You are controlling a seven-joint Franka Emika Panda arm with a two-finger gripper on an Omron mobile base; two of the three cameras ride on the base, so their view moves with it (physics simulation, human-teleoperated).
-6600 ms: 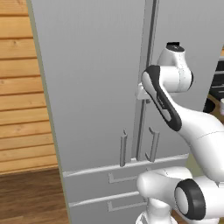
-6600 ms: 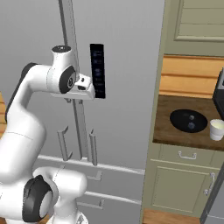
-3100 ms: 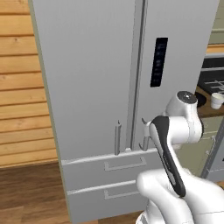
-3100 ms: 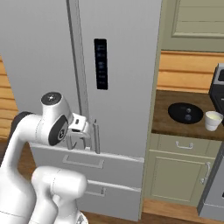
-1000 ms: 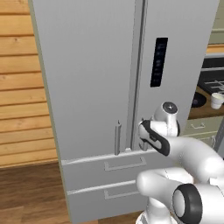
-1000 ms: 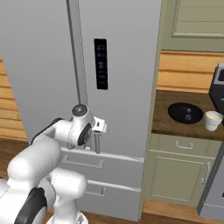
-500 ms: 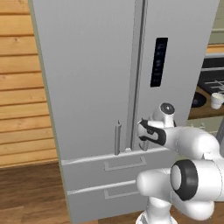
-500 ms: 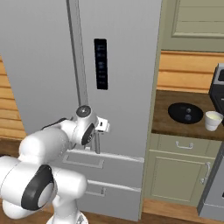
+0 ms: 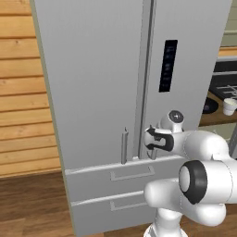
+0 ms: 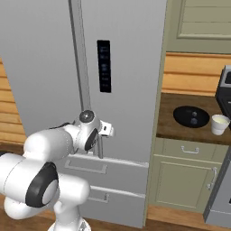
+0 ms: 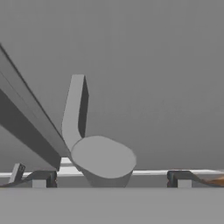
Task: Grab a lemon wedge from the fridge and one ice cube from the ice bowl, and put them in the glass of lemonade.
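Observation:
The tall light-grey fridge stands shut, so the lemon wedge is hidden inside it. My gripper is at the upper end of the right door's bar handle. In the hand view the handle's rounded end sits between the spread fingertips of the open gripper, with nothing gripped. On the wooden counter to the right lie the black ice bowl and the whitish glass of lemonade. An ice cube is too small to make out.
The left door's handle hangs just left of my hand. Two fridge drawers sit below the doors. A wood-plank wall lies to the left; green cabinets and a dark appliance stand to the right.
My hand has come down from high on the door to the handle's upper end. Over the last second it edged slightly closer to the handle, jaws still open.

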